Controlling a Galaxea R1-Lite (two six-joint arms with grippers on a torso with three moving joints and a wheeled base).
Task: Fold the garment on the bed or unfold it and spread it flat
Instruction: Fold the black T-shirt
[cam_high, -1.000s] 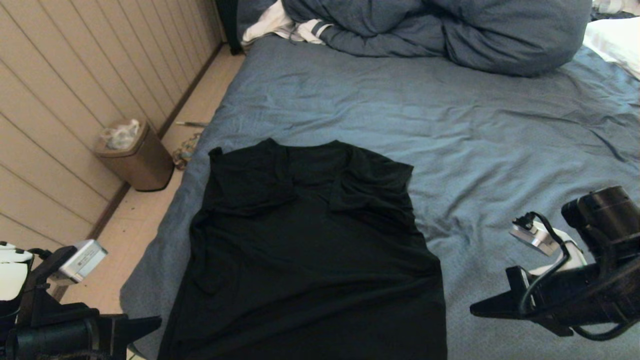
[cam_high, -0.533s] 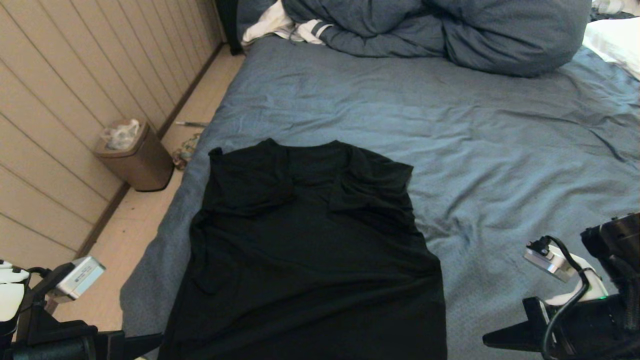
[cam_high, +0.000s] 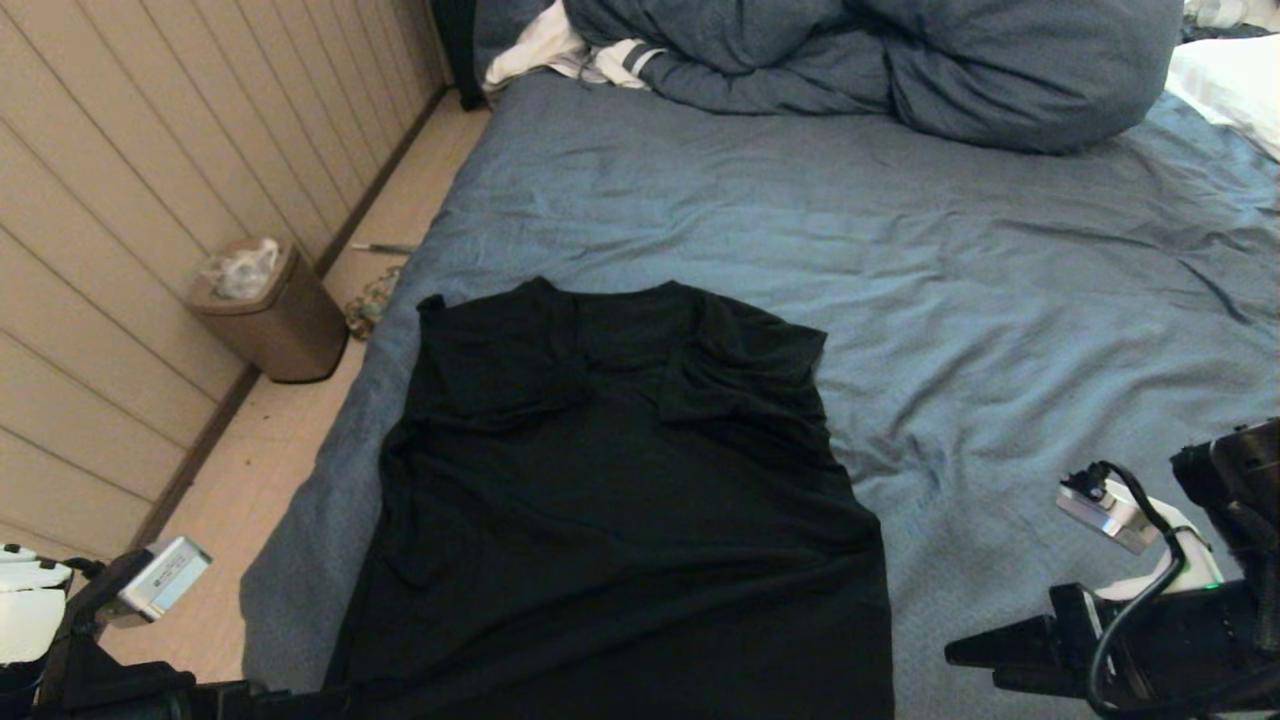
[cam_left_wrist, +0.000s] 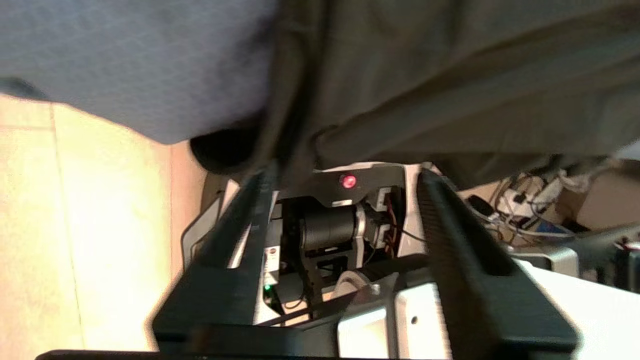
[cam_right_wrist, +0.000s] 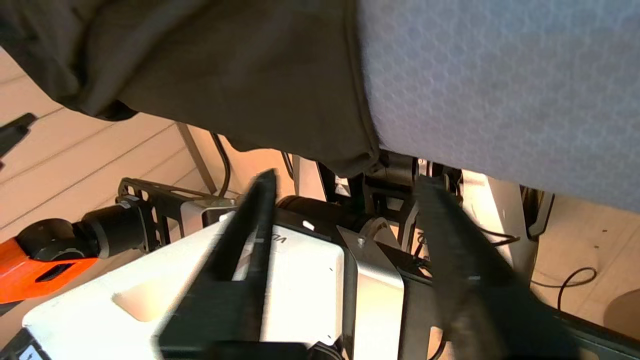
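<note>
I have the garment (cam_high: 620, 500) lying plain side up on the near left part of the bed (cam_high: 1000, 300), sleeves tucked inward. My left gripper (cam_left_wrist: 345, 185) sits spread at its near left hem corner, my right gripper (cam_right_wrist: 345, 180) spread at the near right corner (neither pinching cloth). The duvet (cam_high: 880, 60) and striped clothing (cam_high: 570, 50) are heaped at the far end; a bin (cam_high: 270, 310) stands on the floor to the left.
</note>
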